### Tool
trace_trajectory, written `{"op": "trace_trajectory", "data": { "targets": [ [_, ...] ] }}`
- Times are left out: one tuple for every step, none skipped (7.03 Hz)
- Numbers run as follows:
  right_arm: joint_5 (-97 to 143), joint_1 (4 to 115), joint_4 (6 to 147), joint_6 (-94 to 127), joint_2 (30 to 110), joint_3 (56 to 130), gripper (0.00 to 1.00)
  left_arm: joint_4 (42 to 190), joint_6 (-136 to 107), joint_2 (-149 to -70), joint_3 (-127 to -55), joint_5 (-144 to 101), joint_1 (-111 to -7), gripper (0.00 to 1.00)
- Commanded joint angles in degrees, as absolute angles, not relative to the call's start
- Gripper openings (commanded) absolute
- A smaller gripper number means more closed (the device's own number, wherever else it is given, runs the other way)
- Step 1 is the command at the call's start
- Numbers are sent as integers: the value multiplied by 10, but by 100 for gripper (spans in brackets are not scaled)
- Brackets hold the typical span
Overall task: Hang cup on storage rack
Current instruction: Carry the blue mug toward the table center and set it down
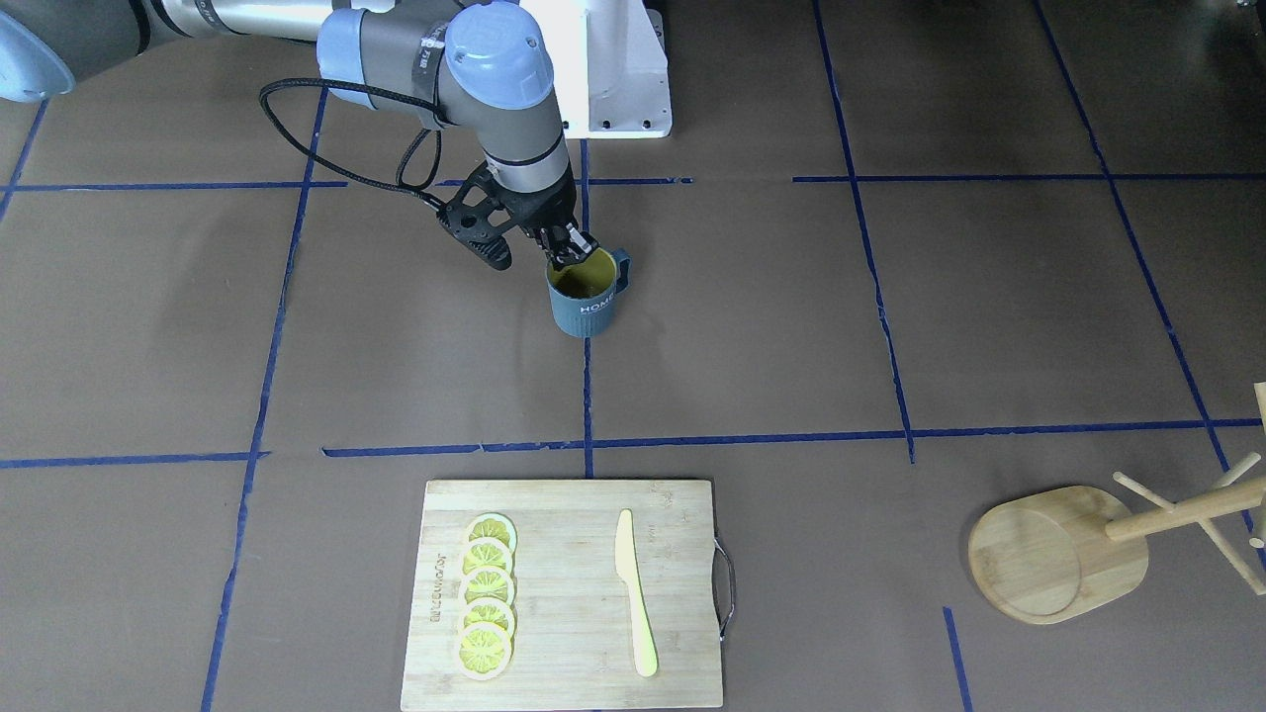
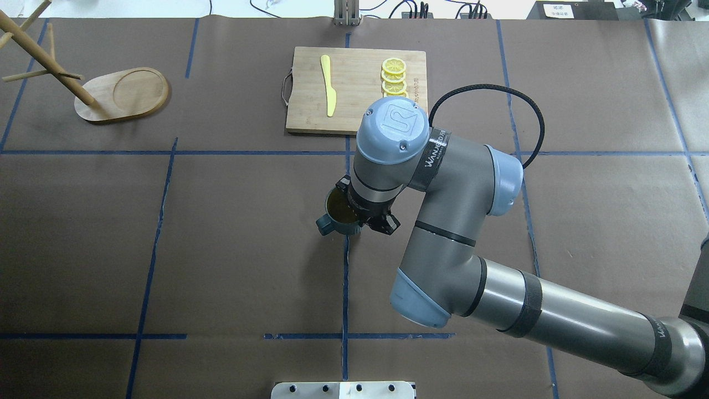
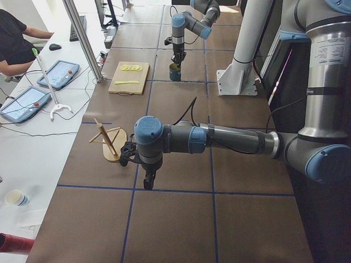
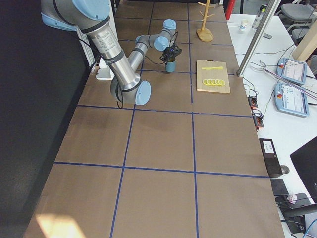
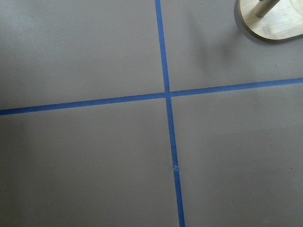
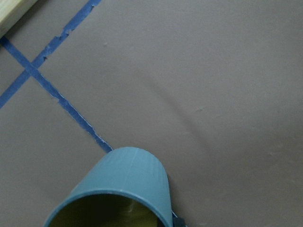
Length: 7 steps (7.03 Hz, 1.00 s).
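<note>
The storage rack point(image 1: 1053, 554) runs off-frame; the right end effector point(image 1: 570, 247) hides some cup point(image 1: 589, 309) rim.

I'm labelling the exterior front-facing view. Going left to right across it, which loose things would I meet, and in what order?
lemon slices → cup → storage rack

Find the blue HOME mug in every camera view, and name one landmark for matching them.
Exterior front-facing: cup upper centre, right gripper at its rim.
Overhead exterior: cup at centre, partly under the right gripper.
Exterior left: cup far, top centre.
Exterior right: cup far, upper centre.
Left wrist-mounted: not in it.
Right wrist-mounted: cup at the bottom edge.
Landmark: cutting board with lemon slices, across a blue tape line from the cup.
</note>
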State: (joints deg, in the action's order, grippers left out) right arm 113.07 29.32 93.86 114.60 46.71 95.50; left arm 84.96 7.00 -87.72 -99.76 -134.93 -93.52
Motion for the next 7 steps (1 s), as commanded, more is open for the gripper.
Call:
{"op": "trace_trajectory", "data": {
  "targets": [
    [1132, 293, 937, 1162, 465, 950, 5, 850, 70, -877, -998, -1347, -936, 100],
    [1133, 293, 936, 1161, 465, 950, 15, 850, 70, -877, -998, -1347, -936, 100],
    [1134, 294, 913, 1163, 466, 950, 17, 850, 70, -877, -998, -1347, -936, 100],
    [1135, 294, 898, 1166, 467, 949, 17, 850, 70, -877, -998, -1348, -936, 100],
    [1135, 293, 897, 1167, 466, 949, 17, 850, 70, -877, -998, -1347, -936, 100],
    [1135, 291, 897, 1167, 466, 949, 38, 850, 70, -877, -998, -1347, -935, 100],
    [1132, 284, 897, 1162, 465, 950, 99, 850, 69, -877, -998, -1349, -936, 100]
  ]
}}
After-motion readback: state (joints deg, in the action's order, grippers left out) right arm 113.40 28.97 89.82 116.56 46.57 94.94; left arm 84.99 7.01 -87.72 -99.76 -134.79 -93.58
